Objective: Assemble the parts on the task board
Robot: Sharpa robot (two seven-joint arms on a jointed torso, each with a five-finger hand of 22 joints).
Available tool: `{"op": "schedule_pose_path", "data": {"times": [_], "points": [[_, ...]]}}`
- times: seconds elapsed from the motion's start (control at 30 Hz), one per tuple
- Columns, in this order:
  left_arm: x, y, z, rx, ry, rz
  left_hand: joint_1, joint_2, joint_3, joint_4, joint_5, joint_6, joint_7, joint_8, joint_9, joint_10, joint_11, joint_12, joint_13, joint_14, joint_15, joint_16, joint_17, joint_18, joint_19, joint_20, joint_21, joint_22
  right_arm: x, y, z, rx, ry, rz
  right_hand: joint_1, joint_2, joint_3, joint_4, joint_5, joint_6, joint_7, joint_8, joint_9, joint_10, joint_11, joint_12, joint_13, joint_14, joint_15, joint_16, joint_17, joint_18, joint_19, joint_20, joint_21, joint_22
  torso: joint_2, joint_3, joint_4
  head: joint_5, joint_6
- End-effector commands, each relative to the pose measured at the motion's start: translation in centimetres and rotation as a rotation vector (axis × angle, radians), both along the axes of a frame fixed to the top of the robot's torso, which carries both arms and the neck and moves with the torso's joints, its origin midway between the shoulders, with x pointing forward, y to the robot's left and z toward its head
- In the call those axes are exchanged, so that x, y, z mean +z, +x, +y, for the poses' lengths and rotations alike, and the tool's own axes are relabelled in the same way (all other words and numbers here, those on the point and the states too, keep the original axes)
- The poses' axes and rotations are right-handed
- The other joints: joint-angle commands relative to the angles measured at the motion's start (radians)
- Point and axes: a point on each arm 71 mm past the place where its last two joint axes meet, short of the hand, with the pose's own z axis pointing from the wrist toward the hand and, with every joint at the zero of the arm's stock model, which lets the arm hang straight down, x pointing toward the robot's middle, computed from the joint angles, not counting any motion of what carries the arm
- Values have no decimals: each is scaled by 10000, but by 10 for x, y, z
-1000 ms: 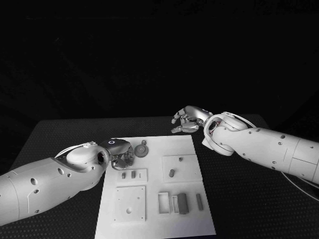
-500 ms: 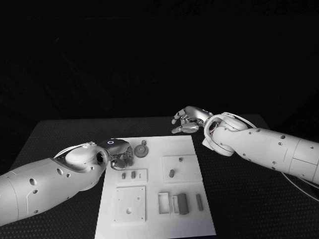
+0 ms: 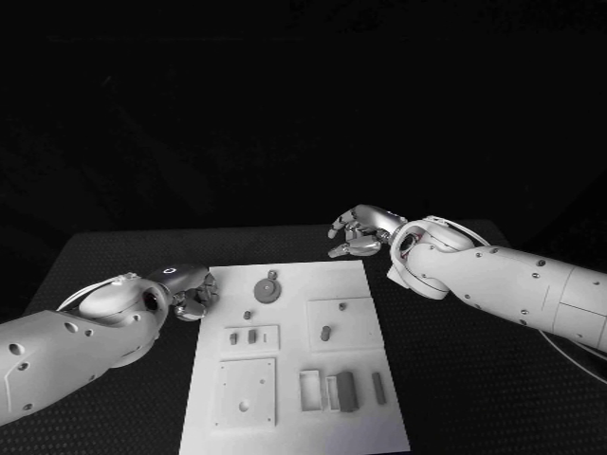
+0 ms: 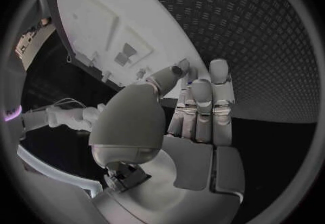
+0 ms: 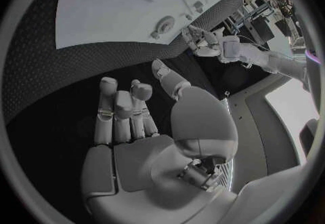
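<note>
Hovering off the task board's [image 3: 297, 351] left edge, near its far-left corner: left robot hand [image 3: 192, 296], fingers loosely curled and close together, nothing between them, over bare black tabletop [image 3: 112, 261]. Seen from the left wrist: same fingers [image 4: 202, 107] lying side by side, thumb bent across toward them, grasping nothing, the board's edge just beyond the fingertips. Poised past the board's far-right corner, above the tabletop: right robot hand [image 3: 359, 230], fingers bent inward but apart, empty. Confirmed from the right wrist: palm bare, fingers [image 5: 122, 113] half-folded, board lying well beyond them.

Lying on the board near its far edge, just right of the left robot hand and apart from it: round disc part [image 3: 266, 286]. Set further toward the near edge: small upright pieces on a raised square plate [image 3: 251, 336], a slotted plate [image 3: 344, 320] on the left side, and two open trays, a block and a narrow bar [image 3: 344, 389] near the near-right corner. Touched by neither robot hand.
</note>
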Motion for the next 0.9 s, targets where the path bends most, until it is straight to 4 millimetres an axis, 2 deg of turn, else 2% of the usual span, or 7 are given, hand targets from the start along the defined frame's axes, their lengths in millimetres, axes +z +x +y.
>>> {"op": "schedule_pose_path", "data": {"times": [0.03, 0.27, 0.37, 0.43, 0.6, 0.73, 0.9], "points": [[9, 5, 10, 1143, -3099, 647, -200, -61, -63, 23, 8, 80, 61, 46, 16, 0, 1, -4, 14, -158, 52, -185, -79, 658, -156, 65, -141, 150, 0, -2, 2, 486, 130, 170, 77, -33, 98, -1, 66, -85, 23, -68, -7, -273, 12, -219, -101, -199, 7, -198, -78, 111, -204, 56, -135, 151, -14, 6, 10, -65, 63], [27, 8, 41, 2121, -5832, 1164, -885, -166, -685, -20, -114, -71, 101, 87, 57, -373, 235, -173, -11, -1235, 311, -1567, -666, 376, -1403, 370, -1190, -379, -1, -12, 4, 1071, 12, 350, 62, 26, 304, 7, 62, -69, 54, -40, 42, -1400, 53, -2633, -1774, -897, 55, -1890, -1140, -39, -1175, 420, -978, -129, -10, 1, 30, -107, 177], [29, 7, 47, 2341, -6560, 1397, -899, -148, -774, -29, -114, -119, 103, 127, 90, -445, 326, -169, -2, -1556, 413, -2329, -980, 241, -1830, 498, -1724, -769, -3, -18, 4, 1266, -278, 326, 136, 14, 413, 30, 80, -40, 177, 2, 82, -2173, 245, -4639, -3188, -693, 343, -2043, -1341, 9, -1150, 462, -1041, -157, -17, 2, 33, -104, 234], [29, 6, 50, 2451, -7123, 1623, -918, -136, -782, -12, -114, -125, 101, 154, 109, -498, 393, -176, -5, -1858, 511, -2832, -1176, 128, -2181, 613, -2072, -1009, -6, -23, 3, 1467, -668, 256, 268, -35, 445, 10, 77, -27, 302, 33, 108, -2037, 353, -5488, -3897, -619, 337, -2076, -1418, 38, -1126, 493, -1058, -153, -12, -5, 25, -108, 264], [30, 2, 50, 2373, -8099, 2047, -892, -114, -752, -13, -95, -213, 121, 180, 134, -813, 596, -211, -87, -3093, 1131, -4398, -1737, -272, -3581, 1083, -3007, -1702, -14, -35, 2, 1919, -1536, 213, 676, -47, 376, -16, 62, 94, 357, 191, 189, -1779, 528, -7183, -5338, -525, 489, -2036, -1540, 126, -1040, 598, -1098, -129, -3, -17, 11, -86, 304], [30, -1, 46, 2272, -8506, 2228, -820, -89, -804, -19, -105, -408, 186, 128, 108, -1157, 730, -219, -244, -3370, 1451, -5155, -1926, -256, -4222, 1395, -2983, -2146, -28, -47, -5, 2153, -2420, 411, 864, -36, 283, -22, 69, 267, 285, 328, 237, -1536, 588, -7822, -5950, -435, 567, -1960, -1602, 131, -954, 627, -1110, -103, -1, -24, 26, -97, 327], [30, -4, 39, 2096, -8696, 2476, -799, -50, -836, -13, -102, -439, 194, 137, 107, -1221, 750, -201, -313, -3300, 1485, -5338, -1920, -203, -4246, 1446, -2962, -2293, -37, -57, -6, 2412, -3344, 372, 929, 2, 244, -14, 62, 492, 186, 459, 276, -1254, 578, -8052, -6225, -372, 536, -1919, -1651, 131, -882, 607, -1116, -84, 1, -26, -5, -85, 349]]}}
